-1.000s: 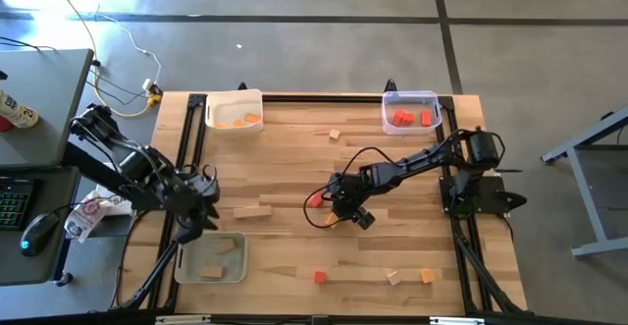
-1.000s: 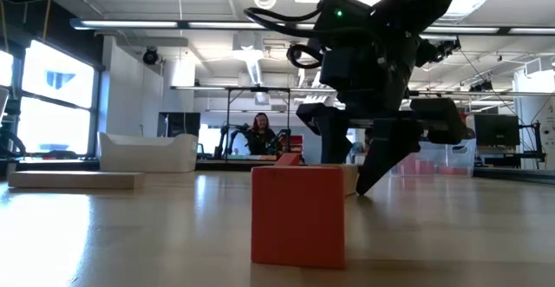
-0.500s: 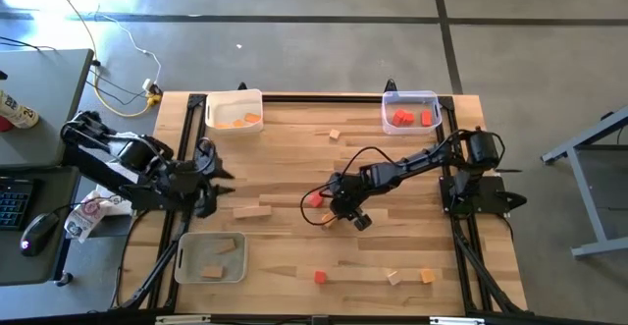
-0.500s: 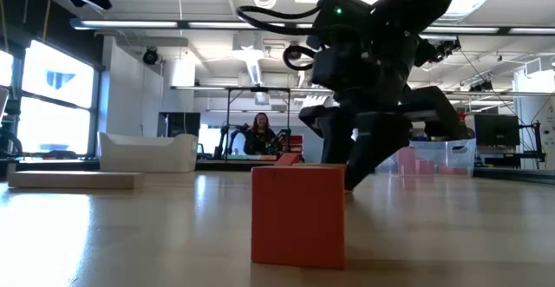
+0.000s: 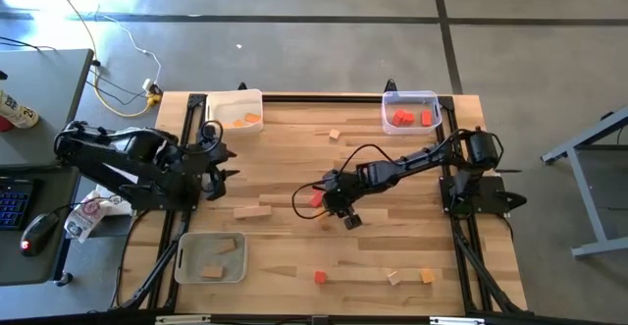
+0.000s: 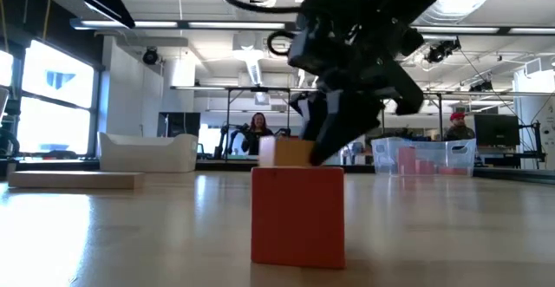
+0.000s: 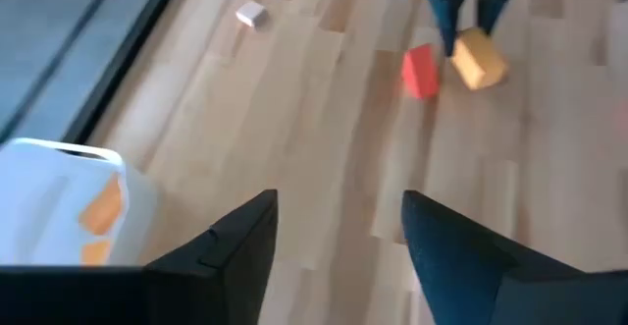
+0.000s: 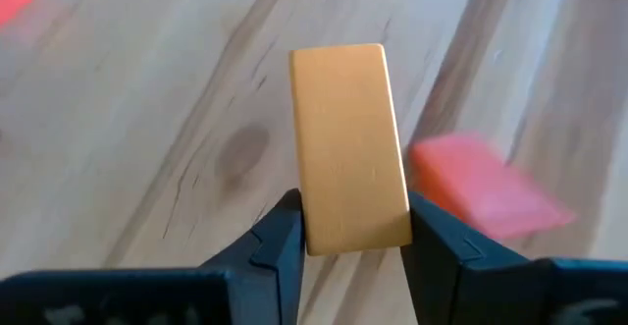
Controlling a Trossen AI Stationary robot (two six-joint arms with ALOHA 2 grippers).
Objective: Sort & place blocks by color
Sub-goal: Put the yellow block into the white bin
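Note:
My right gripper (image 5: 329, 193) is at mid-table, shut on an orange block (image 8: 348, 148), which also shows under its fingers in the low view as the orange block (image 6: 290, 151). A red block (image 5: 316, 199) lies flat on the table right beside it. My left gripper (image 7: 339, 227) hovers open over the table's left side (image 5: 218, 163), with nothing between its fingers. A tray of orange blocks (image 5: 235, 111) stands at the far left, a tray of red blocks (image 5: 410, 111) at the far right, and a tray of tan blocks (image 5: 211, 257) at the near left. My right gripper pinches the orange block's two long sides at its near end (image 8: 324, 229) between its two fingers (image 8: 280, 242). The fingers slant down from the table's right and lie along the block, which sticks out past their tips. The block hangs clear of the table.
Loose blocks lie about: a tan bar (image 5: 251, 211) left of centre, a small tan block (image 5: 335, 135) toward the far edge, and a red block (image 5: 320, 277), a tan block (image 5: 393, 278) and an orange block (image 5: 427, 277) along the near edge.
My right gripper has shut on the orange block, rolled, and lifted it off the table beside the red block. My left gripper has swung from above the tan tray toward the far edge and turned to face the table's right side.

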